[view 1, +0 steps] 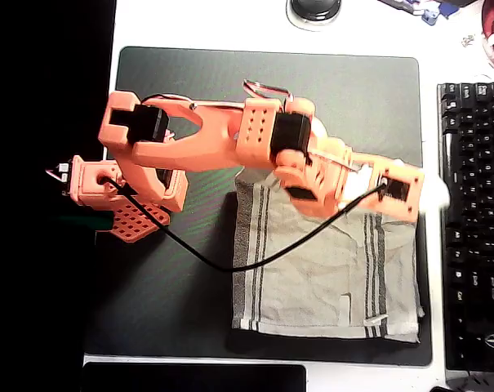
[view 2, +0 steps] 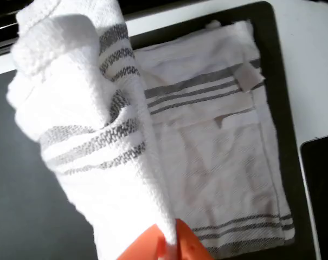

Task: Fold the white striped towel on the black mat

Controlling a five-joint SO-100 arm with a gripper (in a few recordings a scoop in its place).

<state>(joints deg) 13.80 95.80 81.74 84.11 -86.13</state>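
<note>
Black mat [view 1: 173,286]: large, dark, rounded corners, covering most of the white desk.

White striped towel [view 1: 312,278]: off-white, crinkled, grey-green stripe groups; lies on the right half of the mat, its near edge close to the mat's near edge. One portion is lifted and bunched, as seen in the wrist view [view 2: 88,124].

Orange arm [view 1: 222,135]: reaches from the left across the mat to the towel's far right corner.

Black keyboard [view 1: 473,220]: right of the mat.

Gripper [view 1: 426,194]: pinching the raised towel fold.
</note>
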